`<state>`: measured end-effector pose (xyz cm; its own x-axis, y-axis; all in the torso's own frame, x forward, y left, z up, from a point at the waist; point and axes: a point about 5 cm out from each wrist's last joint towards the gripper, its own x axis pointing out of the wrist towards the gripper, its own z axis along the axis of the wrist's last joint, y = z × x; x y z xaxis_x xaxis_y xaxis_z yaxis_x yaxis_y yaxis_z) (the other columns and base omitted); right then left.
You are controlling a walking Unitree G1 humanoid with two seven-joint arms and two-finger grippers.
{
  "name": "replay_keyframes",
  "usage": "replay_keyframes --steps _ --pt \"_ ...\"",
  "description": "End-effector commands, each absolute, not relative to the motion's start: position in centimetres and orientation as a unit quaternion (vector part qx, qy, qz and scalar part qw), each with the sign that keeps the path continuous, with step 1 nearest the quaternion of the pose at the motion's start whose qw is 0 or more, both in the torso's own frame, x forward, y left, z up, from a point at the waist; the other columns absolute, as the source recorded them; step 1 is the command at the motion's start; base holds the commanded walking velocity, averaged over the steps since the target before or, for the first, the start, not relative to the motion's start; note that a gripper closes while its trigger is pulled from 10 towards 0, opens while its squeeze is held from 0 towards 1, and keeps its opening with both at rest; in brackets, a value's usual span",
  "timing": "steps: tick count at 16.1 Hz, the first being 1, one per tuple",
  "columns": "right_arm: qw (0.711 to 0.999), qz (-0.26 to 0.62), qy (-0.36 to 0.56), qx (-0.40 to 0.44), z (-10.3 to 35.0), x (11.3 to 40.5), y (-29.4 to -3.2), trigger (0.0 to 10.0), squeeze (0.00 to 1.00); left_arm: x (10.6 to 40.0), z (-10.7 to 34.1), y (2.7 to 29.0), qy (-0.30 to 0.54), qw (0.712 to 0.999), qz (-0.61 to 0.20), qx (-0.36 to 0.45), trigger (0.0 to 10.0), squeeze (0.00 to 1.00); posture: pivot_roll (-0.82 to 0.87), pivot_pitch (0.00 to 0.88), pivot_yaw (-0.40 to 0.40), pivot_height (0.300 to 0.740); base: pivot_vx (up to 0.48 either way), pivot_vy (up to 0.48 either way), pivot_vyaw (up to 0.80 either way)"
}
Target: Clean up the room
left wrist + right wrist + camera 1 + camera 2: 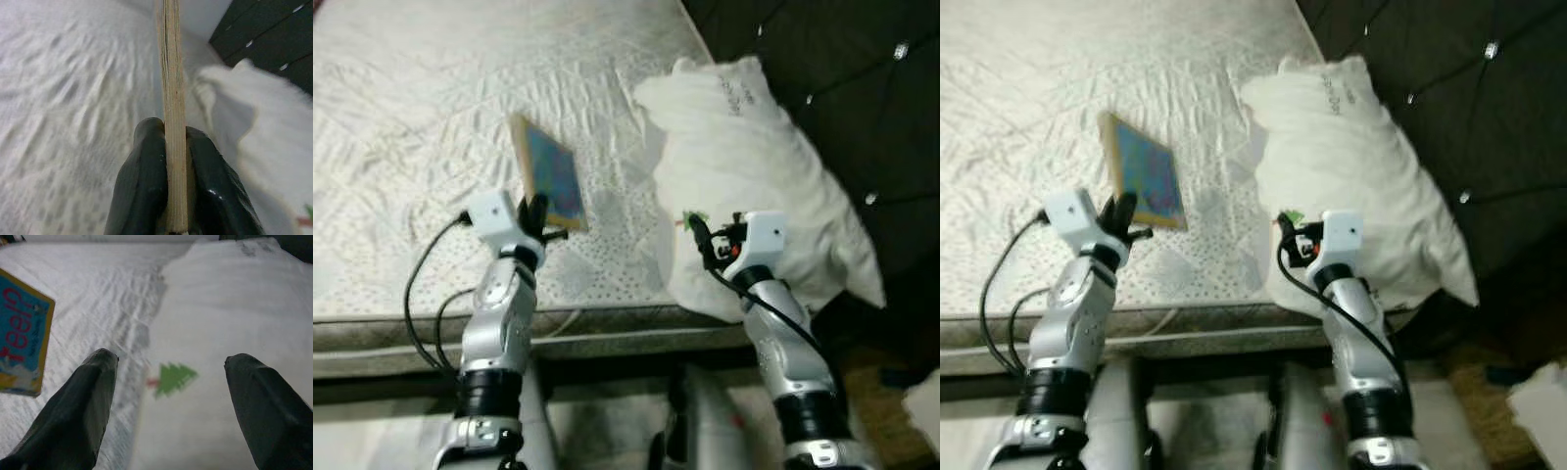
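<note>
Early stage | left gripper (536, 213) fingers pinching book (551, 182) above bed (401, 127) | right gripper (168, 382) fingers spread over pillow (754, 166) | both still unplaced

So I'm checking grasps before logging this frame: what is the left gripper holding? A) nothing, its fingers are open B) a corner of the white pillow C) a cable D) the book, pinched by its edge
D: the left gripper is shut on the book, its black fingers pressing both sides of the edge above the mattress.

Quilted matt cloth mattress (431, 117), soft white cloth pillow (754, 166), layered cardboard book (553, 181).
</note>
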<state>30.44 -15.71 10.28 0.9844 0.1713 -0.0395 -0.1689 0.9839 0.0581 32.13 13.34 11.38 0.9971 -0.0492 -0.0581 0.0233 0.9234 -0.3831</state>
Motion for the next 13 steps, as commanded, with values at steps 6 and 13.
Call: replay_keyframes --steps 6,13 --pt "0.997 0.075 0.018 0.016 10.7 30.4 -16.6 10.0 0.00 30.9 7.9 7.4 0.218 0.928 -0.111 -0.280 10.0 0.00 -0.04 0.066 -0.063 0.576 0.000 0.000 0.00" --pt "0.998 0.059 0.022 -0.007 10.8 29.7 -18.5 10.0 0.00 32.8 7.8 8.4 0.230 0.924 -0.122 -0.279 10.0 0.00 -0.08 0.077 -0.073 0.576 0.000 0.000 0.00"
